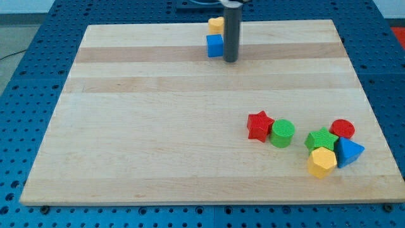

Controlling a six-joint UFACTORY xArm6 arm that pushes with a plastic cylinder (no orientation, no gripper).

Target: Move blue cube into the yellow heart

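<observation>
The blue cube sits near the view's top edge of the wooden board, just below the yellow heart and close to it; whether they touch I cannot tell. My tip is right beside the blue cube, on its right side and a little lower. The dark rod rises from there and hides part of the yellow heart's right side.
A cluster lies at the view's lower right: a red star, a green cylinder, a green star, a red cylinder, a blue triangular block and a yellow hexagonal block.
</observation>
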